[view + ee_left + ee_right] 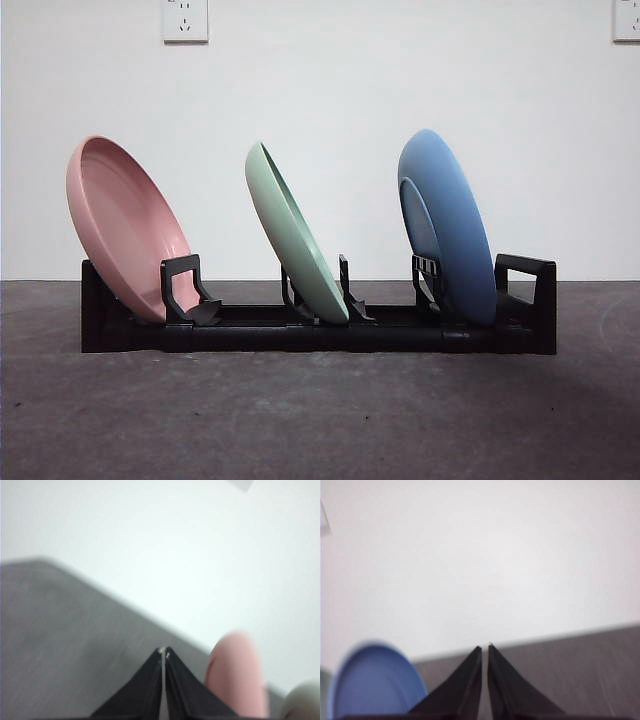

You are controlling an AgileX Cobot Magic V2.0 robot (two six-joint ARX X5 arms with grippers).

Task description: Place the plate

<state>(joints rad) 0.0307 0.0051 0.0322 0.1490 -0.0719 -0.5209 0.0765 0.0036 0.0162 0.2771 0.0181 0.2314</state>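
Note:
A black dish rack [320, 335] stands on the grey table and holds three tilted plates. A pink plate [125, 228] leans in the left slot, a green plate [293, 235] in the middle slot, a blue plate [450, 225] in the right slot. My left gripper [164, 651] is shut and empty, raised away from the rack; the pink plate [235, 675] shows blurred beside it, with the green plate's edge [302, 700]. My right gripper [485, 647] is shut and empty, also raised, with the blue plate [375, 682] blurred beside it. Neither gripper shows in the front view.
A white wall stands behind the table, with power sockets [185, 20] high up. The grey table top [320, 420] extends in front of the rack.

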